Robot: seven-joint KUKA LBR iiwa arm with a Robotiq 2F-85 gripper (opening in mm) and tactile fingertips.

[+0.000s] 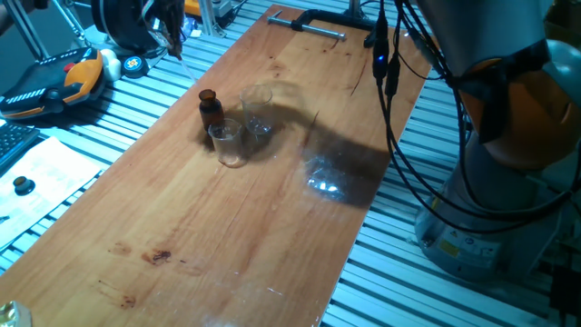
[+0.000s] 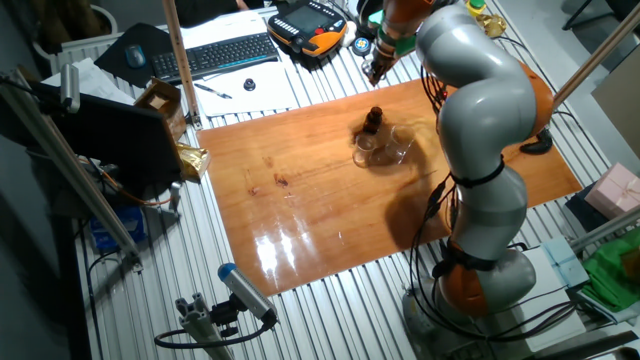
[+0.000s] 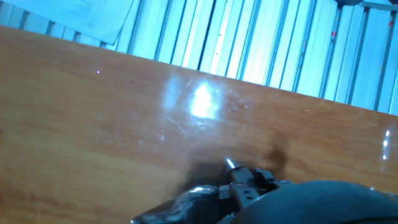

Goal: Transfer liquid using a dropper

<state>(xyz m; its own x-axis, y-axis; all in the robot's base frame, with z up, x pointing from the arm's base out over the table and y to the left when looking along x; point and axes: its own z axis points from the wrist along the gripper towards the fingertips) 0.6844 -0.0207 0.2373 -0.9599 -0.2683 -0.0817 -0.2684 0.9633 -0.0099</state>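
Observation:
My gripper hangs above the board's far left edge, up and left of the small brown bottle. It looks shut on the dropper, whose thin clear tip points down below the fingers. Two clear glass cups stand beside the bottle, one in front and one to the right. The other fixed view shows the gripper beyond the bottle and the cups. In the hand view the fingertips sit at the bottom with a small clear tip over the wood.
The wooden board lies on a slatted metal table. An orange-and-black pendant, a paper sheet with a small black cap, a keyboard, a metal clamp and hanging black cables surround it.

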